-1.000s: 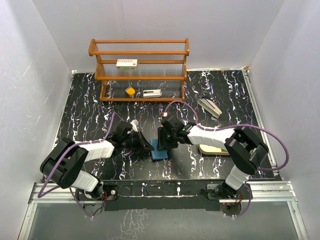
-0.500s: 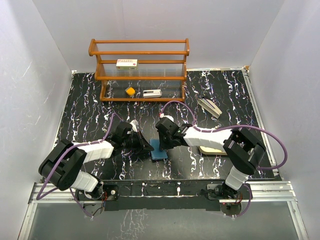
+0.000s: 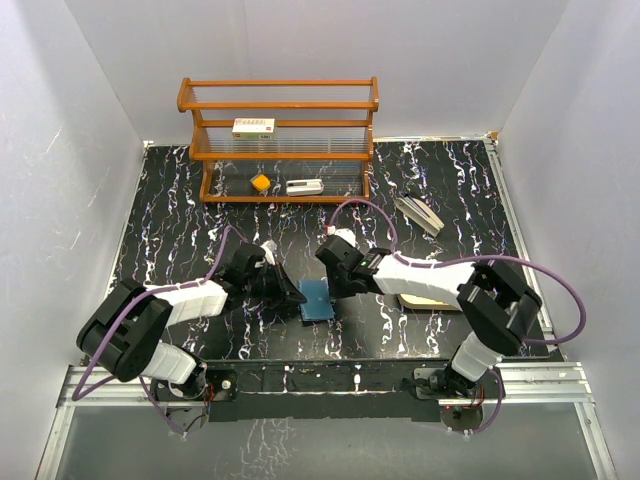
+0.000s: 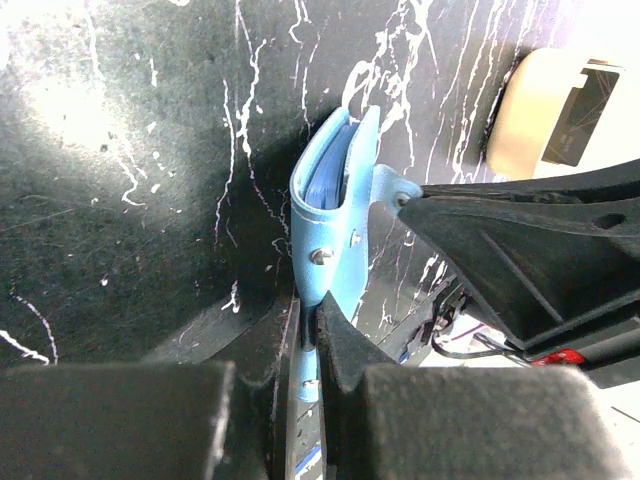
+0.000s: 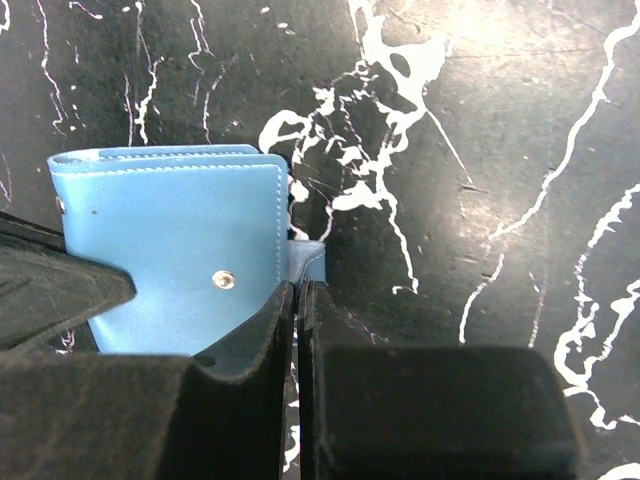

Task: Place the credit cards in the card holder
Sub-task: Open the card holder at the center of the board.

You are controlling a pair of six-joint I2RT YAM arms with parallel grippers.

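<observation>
Our left gripper (image 4: 312, 338) is pinching the stitched blue bi-fold card holder (image 4: 335, 215) at nine o'clock on the black marbled table (image 3: 200, 200), anchoring it. At the holder's three o'clock, our right gripper (image 5: 297, 292), fingers pressed together, is nipping the small clasp tab (image 5: 308, 262), probably to open it for cards.

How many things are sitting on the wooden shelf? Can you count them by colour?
On the brown wooden slatted rack:
White: 2 (rectangular box with red marks; small oblong white piece)
Orange: 1 (small orange block)
Total: 3
</observation>
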